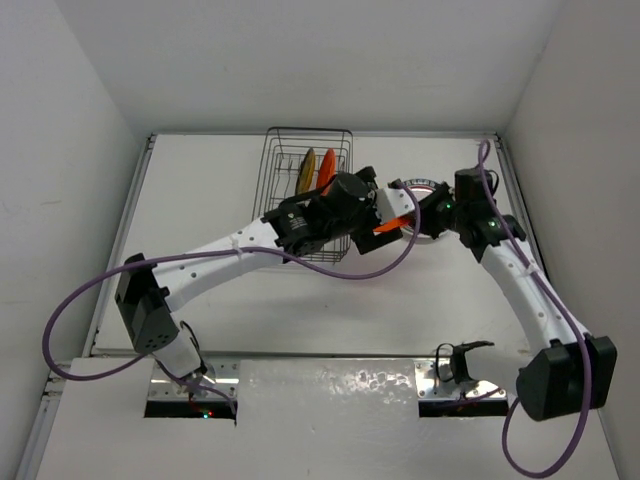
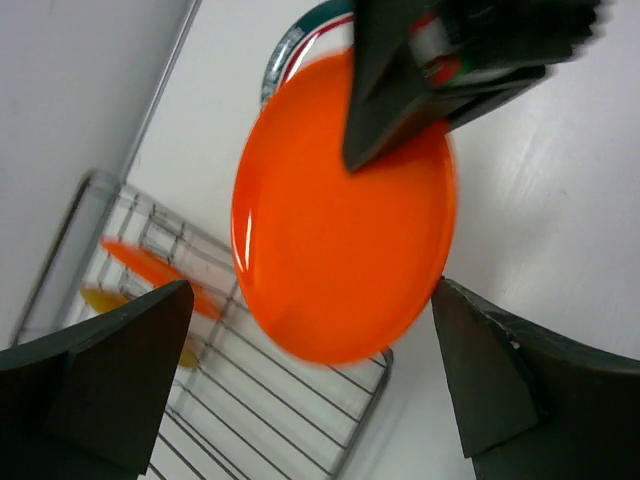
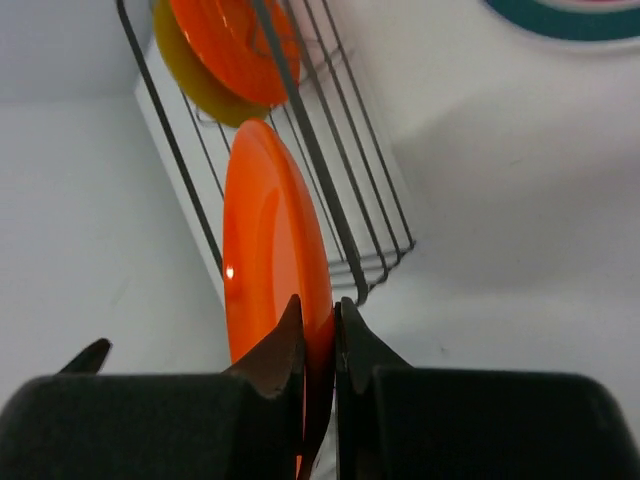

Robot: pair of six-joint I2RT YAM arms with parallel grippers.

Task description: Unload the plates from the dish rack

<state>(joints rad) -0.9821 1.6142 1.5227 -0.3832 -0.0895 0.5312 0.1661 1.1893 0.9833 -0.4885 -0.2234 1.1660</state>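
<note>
My right gripper is shut on the rim of an orange plate and holds it in the air just right of the dish rack. The top view shows this plate between both grippers. My left gripper is open, its fingers spread on either side of the same plate and not gripping it. The right gripper's black fingers pinch the plate's far edge. An orange plate and a yellowish one stand in the rack.
A white plate with teal and red rim rings lies flat on the table right of the rack, partly behind the right gripper; it also shows in the right wrist view. White walls close in the table on three sides.
</note>
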